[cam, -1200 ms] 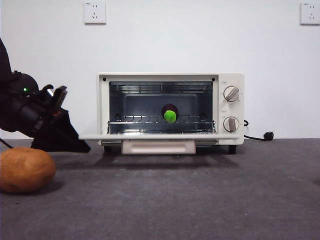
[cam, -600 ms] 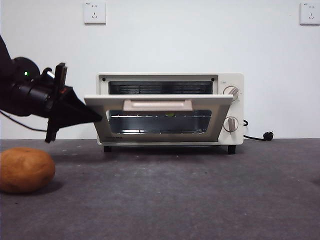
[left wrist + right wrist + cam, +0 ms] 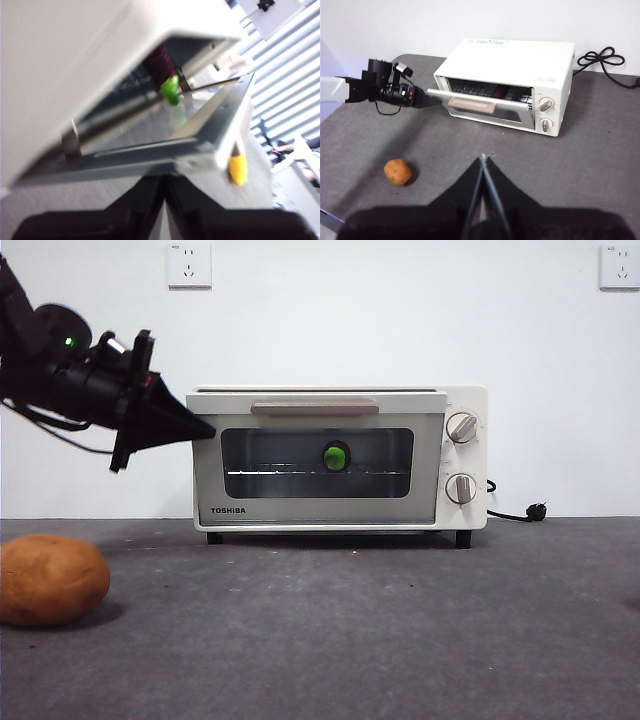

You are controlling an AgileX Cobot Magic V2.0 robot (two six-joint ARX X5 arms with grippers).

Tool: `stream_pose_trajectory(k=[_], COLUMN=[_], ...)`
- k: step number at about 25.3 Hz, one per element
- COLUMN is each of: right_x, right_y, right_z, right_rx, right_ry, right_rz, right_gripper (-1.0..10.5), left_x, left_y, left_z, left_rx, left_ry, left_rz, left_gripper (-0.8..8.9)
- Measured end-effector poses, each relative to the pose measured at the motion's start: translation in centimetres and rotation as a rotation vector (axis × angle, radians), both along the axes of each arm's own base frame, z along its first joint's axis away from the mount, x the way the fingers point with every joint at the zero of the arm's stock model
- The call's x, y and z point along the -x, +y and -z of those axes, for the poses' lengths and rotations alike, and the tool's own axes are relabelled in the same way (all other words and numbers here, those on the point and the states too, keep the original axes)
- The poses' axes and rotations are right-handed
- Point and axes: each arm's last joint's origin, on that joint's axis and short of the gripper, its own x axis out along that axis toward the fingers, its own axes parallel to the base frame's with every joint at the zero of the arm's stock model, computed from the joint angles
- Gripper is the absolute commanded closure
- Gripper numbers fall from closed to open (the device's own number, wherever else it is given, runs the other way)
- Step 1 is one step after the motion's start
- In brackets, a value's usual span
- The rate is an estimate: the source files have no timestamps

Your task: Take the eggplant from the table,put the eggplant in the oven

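Looking like a robotics lab or test bench, not a lived-in kitchen. Bare white wall [image 3: 400,320] filling the upper frame, two wall sockets [image 3: 190,264] sitting at its top corners. Dark grey felt-like surface [image 3: 400,620] spreading across the lower half, carrying a small cream toaster oven [image 3: 340,460] and a potato [image 3: 50,580] at lower left. Black power cord [image 3: 600,56] lying coiled behind the oven. Slatted window blinds [image 3: 285,75] showing in the left wrist view.
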Motion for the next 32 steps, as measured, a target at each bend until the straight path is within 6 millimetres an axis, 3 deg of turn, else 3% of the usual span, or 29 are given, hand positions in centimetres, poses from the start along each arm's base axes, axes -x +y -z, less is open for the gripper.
stream_pose_trajectory(k=[9, 22, 32], right_x=[0.0, 0.0, 0.0], right_y=[0.0, 0.0, 0.0], right_z=[0.0, 0.0, 0.0], right_rx=[0.0, 0.0, -0.001], right_ry=[0.0, 0.0, 0.001], right_rz=[0.0, -0.001, -0.003], right_gripper=[9.6, 9.6, 9.5], left_x=[-1.0, -0.5, 4.1], left_y=[-0.9, -1.6, -1.7], left_z=[-2.1, -3.5, -11.8], left_rx=[-0.049, -0.011, -0.006], left_ry=[-0.08, -0.018, -0.16], left_rz=[-0.066, -0.008, -0.008], left_gripper=[8.19, 8.19, 8.19])
